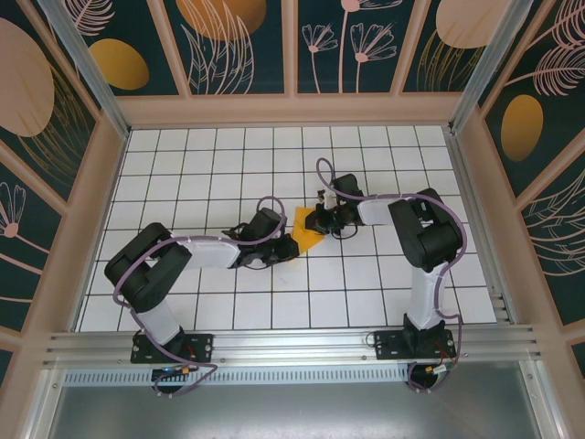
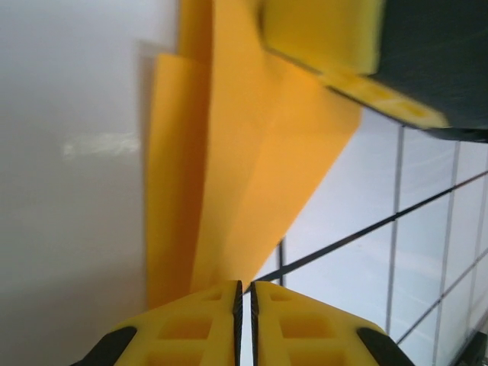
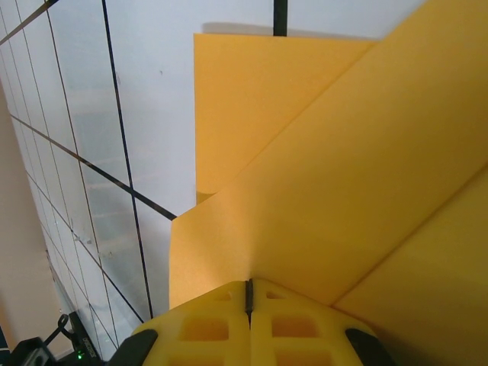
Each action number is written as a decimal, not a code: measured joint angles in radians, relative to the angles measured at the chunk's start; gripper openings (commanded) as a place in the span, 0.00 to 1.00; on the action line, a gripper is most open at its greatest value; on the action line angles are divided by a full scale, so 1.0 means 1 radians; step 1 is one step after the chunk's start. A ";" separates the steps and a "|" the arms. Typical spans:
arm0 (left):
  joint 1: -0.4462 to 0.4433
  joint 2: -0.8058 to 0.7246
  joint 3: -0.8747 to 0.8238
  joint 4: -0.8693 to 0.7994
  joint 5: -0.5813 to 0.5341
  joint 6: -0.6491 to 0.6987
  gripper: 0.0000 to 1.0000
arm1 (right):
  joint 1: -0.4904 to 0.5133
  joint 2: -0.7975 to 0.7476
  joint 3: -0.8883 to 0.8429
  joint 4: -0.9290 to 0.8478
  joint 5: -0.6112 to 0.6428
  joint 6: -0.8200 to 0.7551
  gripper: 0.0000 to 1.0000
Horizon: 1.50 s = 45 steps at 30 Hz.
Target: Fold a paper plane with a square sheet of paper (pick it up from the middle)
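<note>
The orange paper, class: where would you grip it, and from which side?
Probably its outer edges, coming in low from either side, as the right gripper pinches it: the folded sheet is thin, so edges suit nearly shut jaws.

Both YAM arms fold inward from bases at near edge. L arm (image 1: 155, 274) elbows out left, R arm (image 1: 425, 233) out right, wrists low and nearly meeting mid-table. L gripper (image 1: 287, 245) points right, R gripper (image 1: 317, 222) left. Wrist cams: L jaws still slightly open, a narrow gap btwn yellow fingers, R jaws fully closed, pinching the folded orange paper (image 1: 306, 230).
</note>
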 measured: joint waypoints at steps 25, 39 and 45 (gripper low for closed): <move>0.000 -0.026 0.157 0.002 -0.040 0.099 0.08 | -0.002 0.008 0.006 0.001 -0.012 0.000 0.00; 0.012 0.114 0.180 -0.053 -0.090 0.169 0.00 | -0.005 0.013 0.008 0.000 -0.023 -0.001 0.00; 0.019 0.124 0.131 -0.002 -0.079 0.174 0.00 | -0.006 0.014 0.011 -0.004 -0.024 -0.001 0.00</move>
